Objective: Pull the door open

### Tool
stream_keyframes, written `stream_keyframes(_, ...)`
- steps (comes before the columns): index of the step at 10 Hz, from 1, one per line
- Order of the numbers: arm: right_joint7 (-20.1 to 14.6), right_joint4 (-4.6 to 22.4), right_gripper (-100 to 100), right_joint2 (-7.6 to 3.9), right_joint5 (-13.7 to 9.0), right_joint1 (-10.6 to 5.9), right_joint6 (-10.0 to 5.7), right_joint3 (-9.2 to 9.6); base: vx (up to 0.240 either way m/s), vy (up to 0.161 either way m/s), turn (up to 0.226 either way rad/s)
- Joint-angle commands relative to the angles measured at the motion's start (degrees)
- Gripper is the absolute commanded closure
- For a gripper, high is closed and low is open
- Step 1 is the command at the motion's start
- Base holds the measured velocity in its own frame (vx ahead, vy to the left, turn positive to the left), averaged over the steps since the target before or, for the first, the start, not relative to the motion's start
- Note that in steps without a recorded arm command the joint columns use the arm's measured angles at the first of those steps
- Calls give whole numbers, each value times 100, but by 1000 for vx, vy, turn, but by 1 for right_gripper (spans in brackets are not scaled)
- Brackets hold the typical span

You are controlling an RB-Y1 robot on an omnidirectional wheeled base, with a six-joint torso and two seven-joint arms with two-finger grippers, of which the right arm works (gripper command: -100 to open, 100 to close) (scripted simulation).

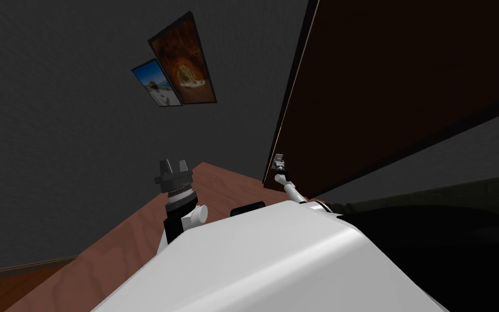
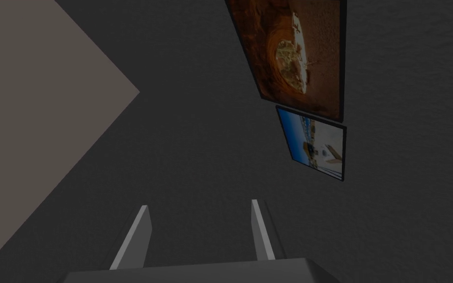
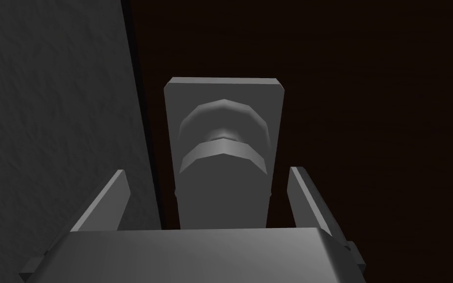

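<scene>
Grey fingers (image 3: 115, 196) of the right gripper (image 3: 206, 169) stand spread, released, either side of the grey handle (image 3: 223, 147) without pressing it. The handle sits at the dark brown door's (image 3: 368, 98) edge, beside the grey wall (image 3: 48, 98). The left gripper (image 2: 198, 202) is raised well apart, fingers parted.

Right gripper (image 1: 280, 167) at dark door's (image 1: 405, 81) edge, left gripper (image 1: 174, 163) raised
</scene>
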Motion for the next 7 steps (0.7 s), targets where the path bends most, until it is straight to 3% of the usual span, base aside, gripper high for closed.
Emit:
stream_keyframes(1,0,0,-100,0,0,0,0,0,66,-18,30)
stream_keyframes(2,0,0,100,0,0,0,0,0,-8,0,-42)
stream_keyframes(7,0,0,100,0,0,0,0,0,-13,0,1)
